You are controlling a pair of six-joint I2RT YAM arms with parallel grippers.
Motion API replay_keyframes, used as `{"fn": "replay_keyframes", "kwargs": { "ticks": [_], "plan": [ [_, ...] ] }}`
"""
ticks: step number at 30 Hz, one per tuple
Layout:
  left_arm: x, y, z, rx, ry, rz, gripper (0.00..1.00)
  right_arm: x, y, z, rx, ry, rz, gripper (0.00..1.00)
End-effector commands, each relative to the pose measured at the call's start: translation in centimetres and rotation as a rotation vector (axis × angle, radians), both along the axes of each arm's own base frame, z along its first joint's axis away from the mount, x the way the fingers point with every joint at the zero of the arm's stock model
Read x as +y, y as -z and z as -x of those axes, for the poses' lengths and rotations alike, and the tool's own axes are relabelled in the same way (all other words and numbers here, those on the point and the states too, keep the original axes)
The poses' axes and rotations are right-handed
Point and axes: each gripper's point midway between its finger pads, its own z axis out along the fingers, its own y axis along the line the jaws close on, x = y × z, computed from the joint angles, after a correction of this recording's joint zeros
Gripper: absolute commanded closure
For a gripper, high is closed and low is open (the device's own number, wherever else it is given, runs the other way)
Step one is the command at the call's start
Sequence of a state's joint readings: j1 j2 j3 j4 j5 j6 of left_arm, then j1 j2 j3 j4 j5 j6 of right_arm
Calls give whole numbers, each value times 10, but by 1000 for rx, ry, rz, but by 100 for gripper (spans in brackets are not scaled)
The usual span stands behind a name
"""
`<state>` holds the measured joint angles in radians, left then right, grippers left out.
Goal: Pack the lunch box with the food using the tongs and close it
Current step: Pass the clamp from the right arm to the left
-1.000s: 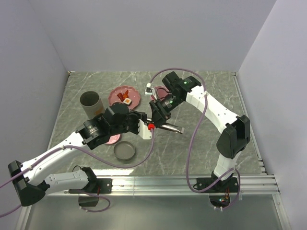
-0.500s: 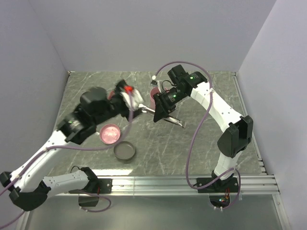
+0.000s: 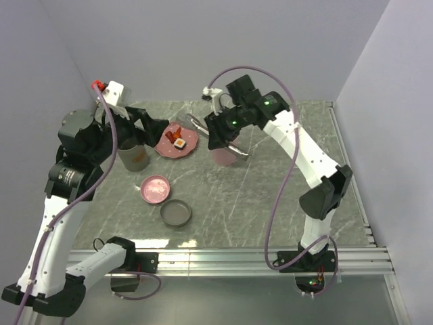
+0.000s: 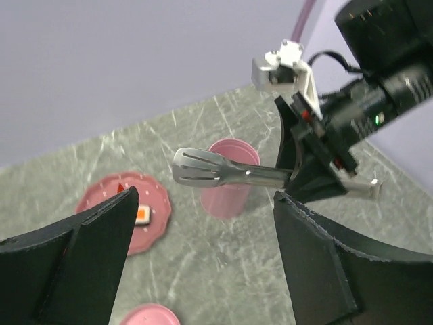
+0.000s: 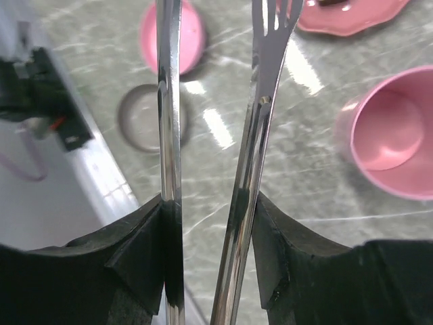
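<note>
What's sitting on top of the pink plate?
A small white cube with an orange top and red-orange strips lie on the pink plate. In the left wrist view, one finger of the left claw covers the plate's near-left part.

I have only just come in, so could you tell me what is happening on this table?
The right gripper holds the tongs in the air, their tips pointing toward the plate, beside the open pink cup. The food lies on the plate, and none is in the cup yet. The left gripper is raised, open and empty.
</note>
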<state>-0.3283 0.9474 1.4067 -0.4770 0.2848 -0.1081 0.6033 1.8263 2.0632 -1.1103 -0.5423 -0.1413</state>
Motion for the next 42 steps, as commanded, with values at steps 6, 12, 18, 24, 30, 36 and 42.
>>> {"fn": "replay_keyframes", "kwargs": {
  "ticks": [6,12,18,24,30,36,42],
  "plan": [
    [26,14,-10,181,-75,164,13,45,29,-34,-166,80,152,45],
    [37,27,-21,269,-87,225,13,51,62,-51,-221,121,280,45],
    [30,52,-22,329,-4,189,11,55,87,-62,-235,114,348,46],
    [29,78,-2,117,151,-123,11,65,70,-15,-126,-46,216,46],
    [30,102,21,-141,364,-519,11,57,45,40,0,-168,83,47],
    [21,129,42,-272,533,-643,11,58,25,77,103,-238,-30,46],
    [15,121,45,-469,519,-684,10,68,25,88,179,-263,-70,48]
  ]
}}
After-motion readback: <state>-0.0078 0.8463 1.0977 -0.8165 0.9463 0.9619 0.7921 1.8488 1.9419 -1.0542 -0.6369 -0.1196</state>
